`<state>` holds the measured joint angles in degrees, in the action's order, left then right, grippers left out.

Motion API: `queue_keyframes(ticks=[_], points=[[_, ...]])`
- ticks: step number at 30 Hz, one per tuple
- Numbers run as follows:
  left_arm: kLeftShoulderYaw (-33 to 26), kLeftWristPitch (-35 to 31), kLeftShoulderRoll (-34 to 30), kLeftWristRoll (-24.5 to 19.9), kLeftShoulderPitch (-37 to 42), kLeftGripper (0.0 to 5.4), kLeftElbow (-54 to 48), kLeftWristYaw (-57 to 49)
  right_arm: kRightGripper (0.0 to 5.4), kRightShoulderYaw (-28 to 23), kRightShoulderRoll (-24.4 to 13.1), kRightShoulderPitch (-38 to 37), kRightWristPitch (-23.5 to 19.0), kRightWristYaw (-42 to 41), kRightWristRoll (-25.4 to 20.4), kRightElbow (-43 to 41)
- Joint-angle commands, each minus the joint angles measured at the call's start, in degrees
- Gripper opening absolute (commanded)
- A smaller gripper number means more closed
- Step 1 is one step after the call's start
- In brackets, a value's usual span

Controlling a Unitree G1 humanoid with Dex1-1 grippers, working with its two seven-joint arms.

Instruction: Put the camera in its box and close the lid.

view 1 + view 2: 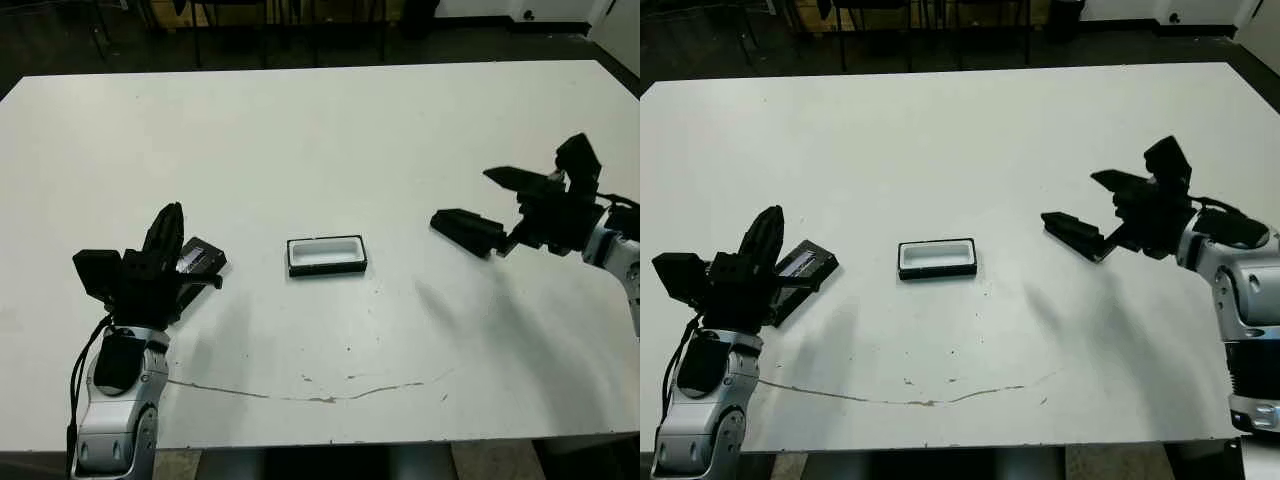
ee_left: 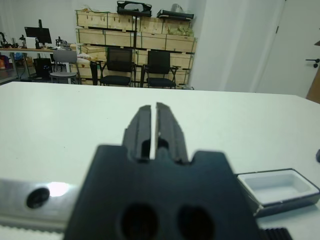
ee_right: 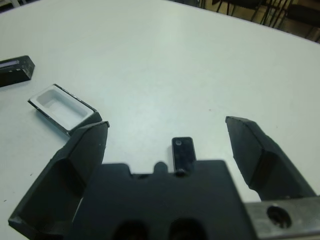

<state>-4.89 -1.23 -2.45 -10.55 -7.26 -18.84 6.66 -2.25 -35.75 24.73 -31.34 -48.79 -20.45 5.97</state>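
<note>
Right gripper (image 3: 172,150) wide open, empty | camera (image 3: 183,152) lengthwise between fingers

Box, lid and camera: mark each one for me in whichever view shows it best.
box (image 1: 326,254): left eye view, on the white lining inside the tray.
lid (image 1: 805,263): right eye view, on its shiny top face beside the left gripper.
camera (image 3: 183,151): right wrist view, on the visible end between the open fingers.

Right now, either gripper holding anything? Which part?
Nothing held. Right gripper is open above the camera; left gripper is shut and empty beside the lid.
</note>
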Motion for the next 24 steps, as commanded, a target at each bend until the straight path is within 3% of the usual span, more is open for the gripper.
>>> queue_keyframes(ticks=[1, 12, 19, 24], points=[[-0.5, -1.0, -0.5, -0.1, -1.0, 0.00, 0.7, 0.0, 5.38, 0.4, -0.1, -0.4, -0.8, 0.6, 1.1, 1.4], [-0.4, 0.0, -0.6, 0.2, -1.0, 0.00, 1.4, 0.2, 5.38, 0.1, 0.1, -0.3, 2.3, 1.0, 3.3, 4.0], [-0.5, 0.7, -0.8, 0.6, -1.1, 0.00, 1.8, 0.3, 5.38, 0.6, 0.0, -1.6, 1.0, 2.8, 4.3, 1.6], [-0.7, 0.5, -0.8, 0.5, -1.1, 0.00, 1.8, 0.2, 5.38, 1.7, -0.2, -3.0, 4.1, 2.4, 6.0, 1.7]])
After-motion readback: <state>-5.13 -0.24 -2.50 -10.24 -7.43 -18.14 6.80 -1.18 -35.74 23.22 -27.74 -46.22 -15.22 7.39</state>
